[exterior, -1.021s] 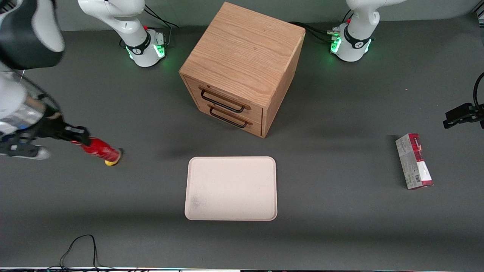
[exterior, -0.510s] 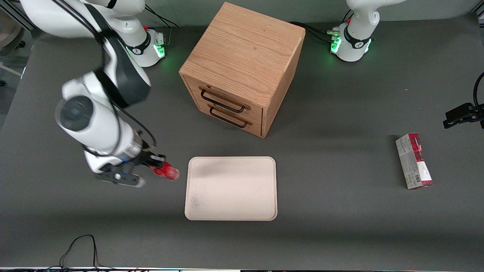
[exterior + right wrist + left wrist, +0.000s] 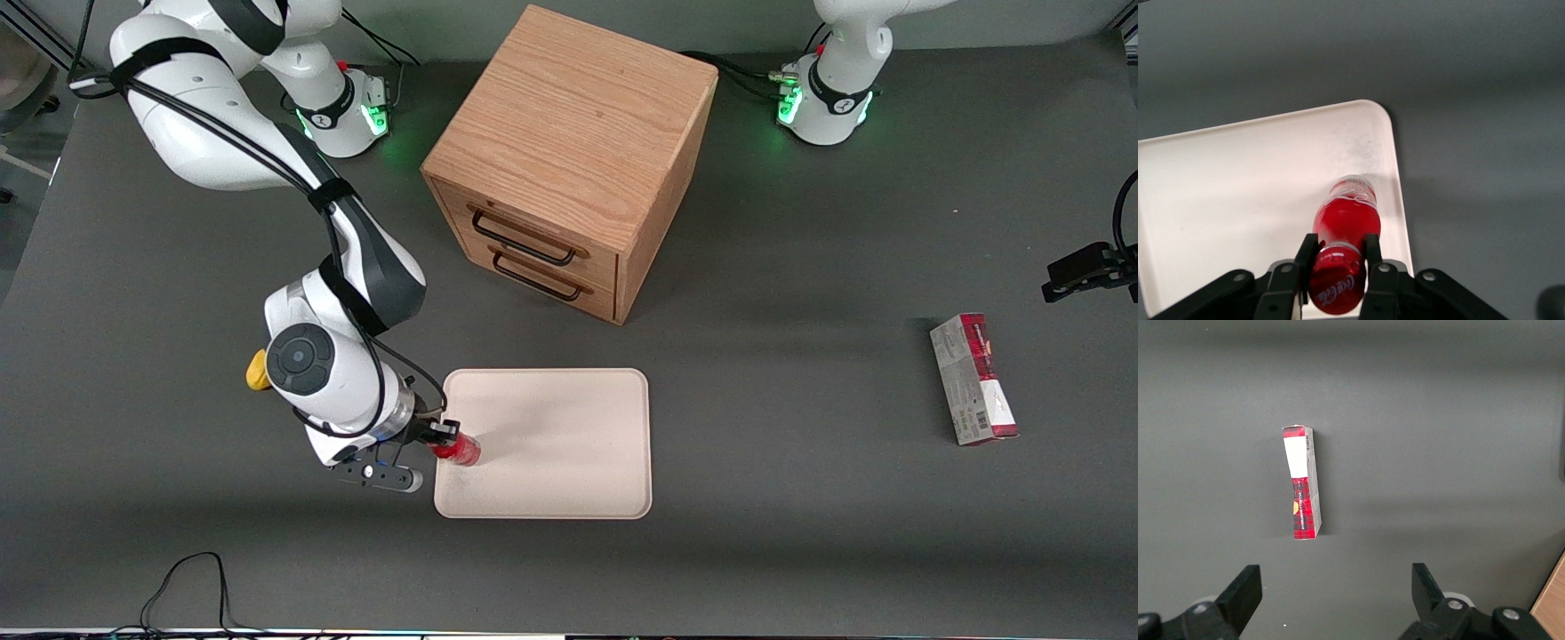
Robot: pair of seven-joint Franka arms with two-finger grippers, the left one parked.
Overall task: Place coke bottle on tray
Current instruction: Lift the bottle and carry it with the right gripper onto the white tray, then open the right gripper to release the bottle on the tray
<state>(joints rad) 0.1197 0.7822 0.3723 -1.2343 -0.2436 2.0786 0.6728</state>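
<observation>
My right gripper point(image 3: 442, 438) is shut on the coke bottle point(image 3: 460, 449), a small red bottle with a red cap. It holds the bottle at the tray's edge nearest the working arm, near the middle of that edge. In the right wrist view the two black fingers point(image 3: 1306, 252) clamp the bottle point(image 3: 1346, 217) by its cap, and its base points down at the tray point(image 3: 1238, 193). The tray point(image 3: 560, 427) is flat, cream, with rounded corners. I cannot tell whether the bottle touches it.
A wooden two-drawer cabinet point(image 3: 569, 151) stands farther from the front camera than the tray. A yellow lump point(image 3: 256, 371) lies beside the working arm's wrist. A red-and-grey carton point(image 3: 973, 378) lies toward the parked arm's end, also in the left wrist view point(image 3: 1301, 482).
The right arm has carried the bottle from the working arm's end of the table, past the yellow lump, to the tray's edge, and turned it nearly upright.
</observation>
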